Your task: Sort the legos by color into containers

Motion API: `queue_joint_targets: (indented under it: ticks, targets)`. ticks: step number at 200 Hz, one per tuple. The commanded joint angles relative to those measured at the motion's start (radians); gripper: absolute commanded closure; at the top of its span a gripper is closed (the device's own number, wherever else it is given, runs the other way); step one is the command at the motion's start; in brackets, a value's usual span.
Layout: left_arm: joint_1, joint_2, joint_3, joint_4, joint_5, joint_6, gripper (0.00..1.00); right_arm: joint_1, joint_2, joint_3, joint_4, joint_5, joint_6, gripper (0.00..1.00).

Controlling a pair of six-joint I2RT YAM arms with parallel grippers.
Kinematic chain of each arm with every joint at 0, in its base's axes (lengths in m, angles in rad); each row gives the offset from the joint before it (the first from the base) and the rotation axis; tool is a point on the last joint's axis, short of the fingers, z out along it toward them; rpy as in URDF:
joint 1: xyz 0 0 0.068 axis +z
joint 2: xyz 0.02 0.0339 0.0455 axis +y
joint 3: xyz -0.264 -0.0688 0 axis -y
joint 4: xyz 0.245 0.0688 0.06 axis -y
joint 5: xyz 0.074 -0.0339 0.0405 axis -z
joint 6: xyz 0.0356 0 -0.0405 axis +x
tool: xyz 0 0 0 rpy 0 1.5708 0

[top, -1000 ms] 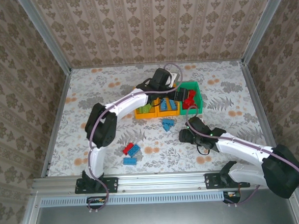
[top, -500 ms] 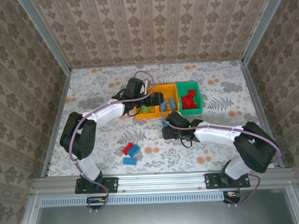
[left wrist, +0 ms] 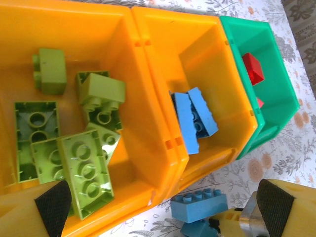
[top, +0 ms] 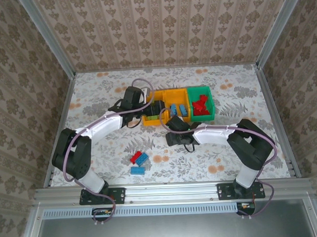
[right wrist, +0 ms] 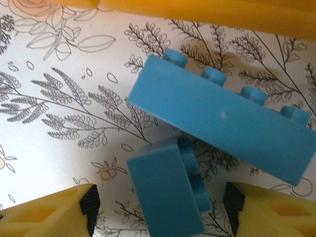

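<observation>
Both arms have swung left since a second ago. Left pincer (left wrist: 164, 205) hangs wide open over the left orange bin (left wrist: 74, 15) of green bricks (left wrist: 86, 173). Right pincer (right wrist: 161, 207) straddles a small blue brick (right wrist: 168, 197) on the table (right wrist: 59, 98) — jaws apart, not touching it — just in front of the middle orange bin (left wrist: 197, 44).

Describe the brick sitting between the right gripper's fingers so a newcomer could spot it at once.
Start at the middle orange bin in the row of three; on the table just in front lie two blue bricks. Yours is the shorter brick, between the right gripper's open fingers; its neighbour, nearer the bin, is longer, with four studs in a row.
</observation>
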Motion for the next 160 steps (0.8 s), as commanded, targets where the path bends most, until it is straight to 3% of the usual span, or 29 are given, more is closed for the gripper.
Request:
queue_joint_targets:
  ticks: [1,27,88,160]
  targets:
    - [0.017,-0.043,-0.035,-0.017,-0.007,0.026,0.00,0.007,0.038,0.029,-0.001,0.033,-0.021,0.32]
    - [0.028,-0.054,-0.063,-0.016,-0.003,0.028,0.00,0.011,0.054,0.044,-0.017,0.043,-0.025,0.38]
    - [0.060,-0.086,-0.120,-0.030,0.002,0.038,0.00,0.021,0.048,0.026,-0.020,0.048,0.000,0.73]
    - [0.076,-0.085,-0.152,-0.038,-0.005,0.043,0.00,0.041,-0.007,0.010,-0.013,0.031,0.026,0.83]
